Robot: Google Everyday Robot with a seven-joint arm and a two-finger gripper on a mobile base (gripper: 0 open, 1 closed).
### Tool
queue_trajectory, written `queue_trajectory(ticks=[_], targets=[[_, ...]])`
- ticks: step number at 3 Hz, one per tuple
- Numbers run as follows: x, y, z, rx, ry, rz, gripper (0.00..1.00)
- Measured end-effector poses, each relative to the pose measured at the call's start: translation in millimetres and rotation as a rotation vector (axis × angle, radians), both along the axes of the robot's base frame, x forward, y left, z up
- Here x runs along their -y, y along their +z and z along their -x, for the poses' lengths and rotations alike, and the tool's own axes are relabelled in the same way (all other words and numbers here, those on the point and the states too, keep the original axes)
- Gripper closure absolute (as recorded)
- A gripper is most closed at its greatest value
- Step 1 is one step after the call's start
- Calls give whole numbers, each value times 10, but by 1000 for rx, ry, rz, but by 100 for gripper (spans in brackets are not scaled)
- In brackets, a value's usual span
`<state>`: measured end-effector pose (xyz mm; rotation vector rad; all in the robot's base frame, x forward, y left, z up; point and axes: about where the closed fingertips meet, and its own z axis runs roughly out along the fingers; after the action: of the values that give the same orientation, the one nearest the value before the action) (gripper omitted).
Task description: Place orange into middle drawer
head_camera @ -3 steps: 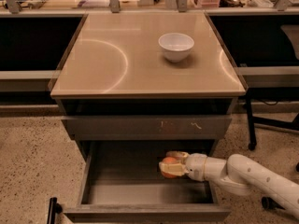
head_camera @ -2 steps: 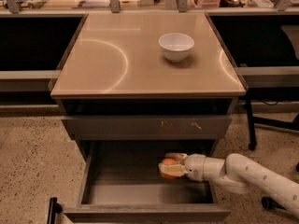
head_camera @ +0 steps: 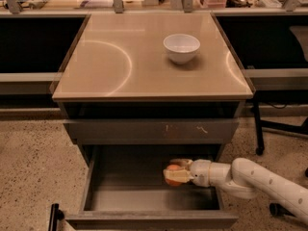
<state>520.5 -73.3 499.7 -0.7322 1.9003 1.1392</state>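
Observation:
The middle drawer (head_camera: pixel 120 191) is pulled open below the cabinet, with a grey floor. My gripper (head_camera: pixel 175 173) reaches in from the right on a white arm and sits over the drawer's right part. It is shut on the orange (head_camera: pixel 173 174), which shows as a bright orange patch between the pale fingers, low over the drawer floor.
A white bowl (head_camera: pixel 181 47) stands on the tan cabinet top (head_camera: pixel 120 66). The closed grey drawer front with white scratch marks (head_camera: pixel 151 130) is just above the open drawer. A black chair base (head_camera: pixel 262 148) is at the right on the speckled floor.
The gripper with the orange has stayed almost still inside the drawer; nothing else has moved.

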Motion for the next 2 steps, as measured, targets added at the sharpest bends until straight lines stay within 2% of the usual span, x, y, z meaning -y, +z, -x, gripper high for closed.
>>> queue_trajectory(ticks=[1, 2], targets=[[-228, -61, 138, -7, 65, 149, 100], [-439, 167, 310, 8, 56, 324, 100]])
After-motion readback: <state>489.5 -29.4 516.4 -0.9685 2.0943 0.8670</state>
